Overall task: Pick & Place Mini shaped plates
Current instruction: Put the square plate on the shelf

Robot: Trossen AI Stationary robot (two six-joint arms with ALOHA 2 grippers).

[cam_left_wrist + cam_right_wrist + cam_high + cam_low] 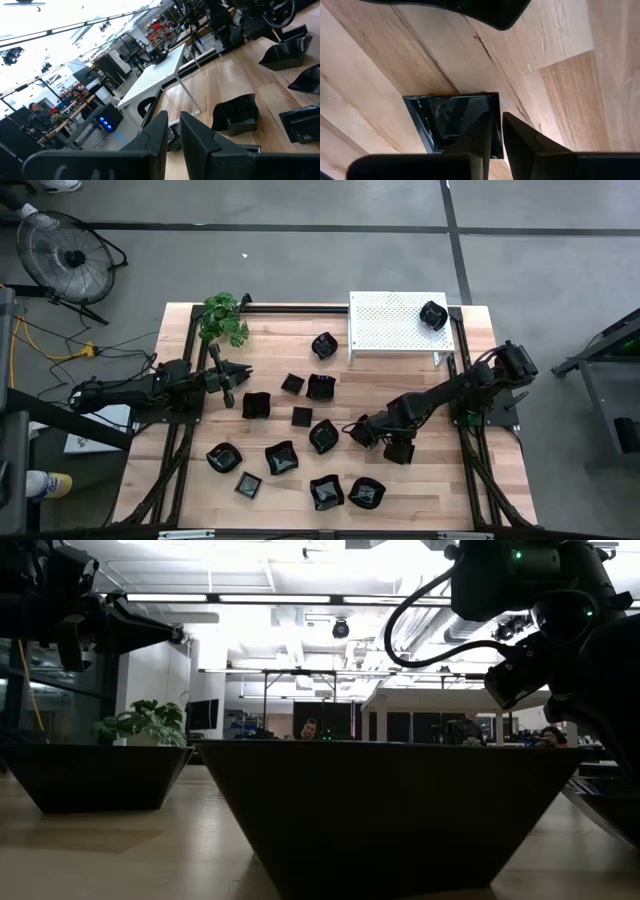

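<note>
Plates [323, 436] crowd the right claw [500, 131], straddling a square plate's [452, 120] rim.

Square plate [457, 122] partly hidden behind right jaws

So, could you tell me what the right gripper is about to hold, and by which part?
The right gripper is about to pinch a square mini plate by one side wall, one finger inside the dish, one outside.

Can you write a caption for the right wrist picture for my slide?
Right end effector closing on the rim of a square black mini plate on the wooden table.
</note>
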